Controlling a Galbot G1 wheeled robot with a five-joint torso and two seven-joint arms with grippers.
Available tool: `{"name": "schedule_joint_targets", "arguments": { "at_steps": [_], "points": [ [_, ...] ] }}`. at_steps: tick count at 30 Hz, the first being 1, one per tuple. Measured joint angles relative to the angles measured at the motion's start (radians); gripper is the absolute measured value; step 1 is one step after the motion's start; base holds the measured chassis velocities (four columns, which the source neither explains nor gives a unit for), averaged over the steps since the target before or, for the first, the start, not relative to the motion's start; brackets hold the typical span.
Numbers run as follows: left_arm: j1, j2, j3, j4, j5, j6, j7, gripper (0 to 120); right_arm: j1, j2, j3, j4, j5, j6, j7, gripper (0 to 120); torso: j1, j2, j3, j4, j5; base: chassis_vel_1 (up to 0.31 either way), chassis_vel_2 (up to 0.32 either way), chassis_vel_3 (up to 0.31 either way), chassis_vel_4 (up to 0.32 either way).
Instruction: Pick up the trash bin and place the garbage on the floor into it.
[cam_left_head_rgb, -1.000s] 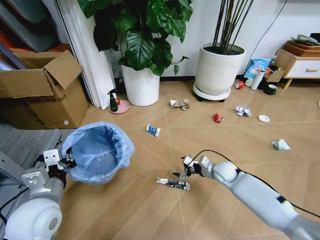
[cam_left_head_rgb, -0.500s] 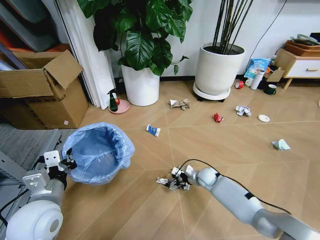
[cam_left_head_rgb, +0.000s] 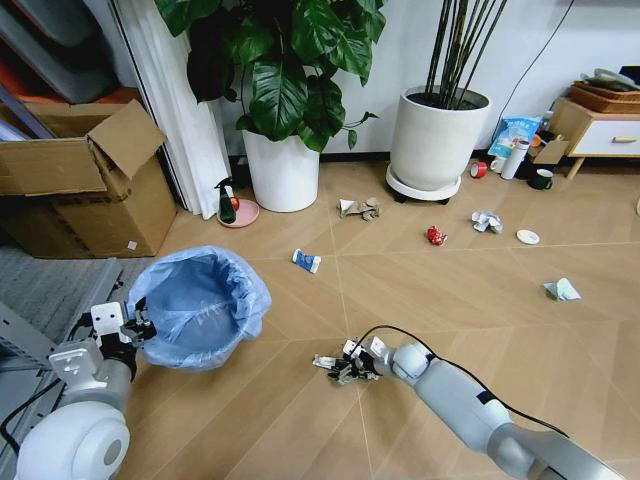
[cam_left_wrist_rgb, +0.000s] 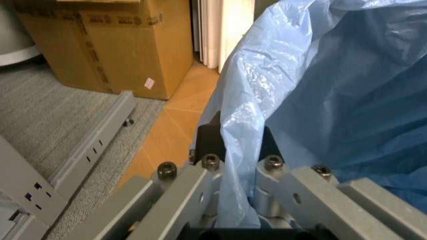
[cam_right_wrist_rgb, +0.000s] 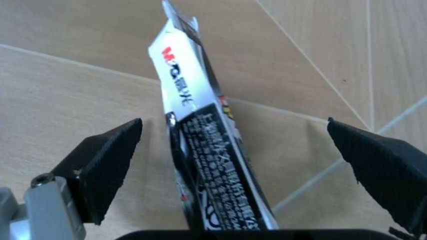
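Note:
The trash bin (cam_left_head_rgb: 195, 305), dark with a crinkled light-blue bag, is at the left. My left gripper (cam_left_head_rgb: 135, 328) is shut on its near rim; the left wrist view shows the fingers (cam_left_wrist_rgb: 200, 175) clamping the bag (cam_left_wrist_rgb: 320, 100) and rim. My right gripper (cam_left_head_rgb: 345, 368) is low over the floor, open, its fingers either side of a dark flat wrapper (cam_left_head_rgb: 322, 361). In the right wrist view the wrapper (cam_right_wrist_rgb: 207, 165) lies between the spread fingers (cam_right_wrist_rgb: 107, 160), untouched by them. More garbage lies farther off: a blue-white wrapper (cam_left_head_rgb: 307, 261), a red can (cam_left_head_rgb: 436, 236), crumpled paper (cam_left_head_rgb: 360, 208).
More crumpled white paper (cam_left_head_rgb: 487, 221) and a pale tissue (cam_left_head_rgb: 562, 290) lie at the right. Two big white plant pots (cam_left_head_rgb: 283, 170) (cam_left_head_rgb: 433, 140) stand at the back. A cardboard box (cam_left_head_rgb: 85, 185) stands at the left, a low cabinet (cam_left_head_rgb: 600, 130) at the far right.
My right gripper has moved left and down, from beside the dark wrapper to straddling it. The bin in my left gripper has barely shifted.

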Motion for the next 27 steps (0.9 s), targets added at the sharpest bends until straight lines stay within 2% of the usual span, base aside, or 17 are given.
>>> {"name": "schedule_joint_targets", "arguments": {
  "at_steps": [5,11,12,13,17,19,23,25,27],
  "points": [
    [-0.001,0.004,0.0,0.0,-0.002,0.001,0.001,0,-0.004,-0.001,0.01,-0.008,0.001,-0.005,-0.006,100,0.0,0.0,0.0,0.0,-0.0001,0.0,0.0,0.0,0.0],
    [-0.003,0.008,0.002,0.0,-0.005,0.004,0.002,0,-0.011,0.013,0.027,-0.03,-0.014,0.001,-0.021,92,0.0,0.0,0.0,0.0001,0.0001,0.0,0.0,0.0,0.0],
    [-0.003,0.008,0.002,0.001,-0.005,0.004,0.002,0,-0.012,0.015,0.03,-0.032,-0.018,0.001,-0.024,84,0.0,0.0,0.0,0.0001,-0.0001,0.0,0.0,0.0,0.0],
    [-0.003,0.008,0.002,0.001,-0.005,0.004,0.002,0,-0.012,0.015,0.03,-0.032,-0.018,0.001,-0.024,84,0.0,0.0,0.0,0.0001,-0.0001,0.0,0.0,0.0,0.0],
    [-0.003,0.009,0.003,0.001,-0.005,0.005,0.002,0,-0.017,0.019,0.04,-0.035,-0.022,0.005,-0.03,66,0.0,0.0,0.0,0.0,-0.0001,0.0,0.0,0.0,0.0],
    [-0.002,0.01,0.003,0.0,-0.006,0.006,0.002,0,-0.018,0.019,0.044,-0.036,-0.023,0.006,-0.031,63,0.0,0.0,0.0,0.0001,-0.0001,0.0,0.0,0.0,0.0],
    [-0.001,0.011,0.003,-0.004,-0.006,0.007,0.002,0,-0.024,0.02,0.057,-0.038,-0.03,0.01,-0.039,44,0.0,0.0,0.0,0.0002,0.0001,0.0,0.0,0.0,0.0],
    [0.0,0.011,0.003,-0.005,-0.006,0.007,0.002,0,-0.027,0.02,0.061,-0.038,-0.03,0.01,-0.04,41,0.0,0.0,0.0,0.0002,0.0,0.0,0.0,0.0,0.0],
    [0.001,0.011,0.005,-0.007,-0.006,0.007,0.002,0,-0.032,0.02,0.068,-0.038,-0.031,0.011,-0.041,30,0.0,0.0,0.0,0.0002,0.0001,0.0,0.0,0.0,0.0]
  ]
}}
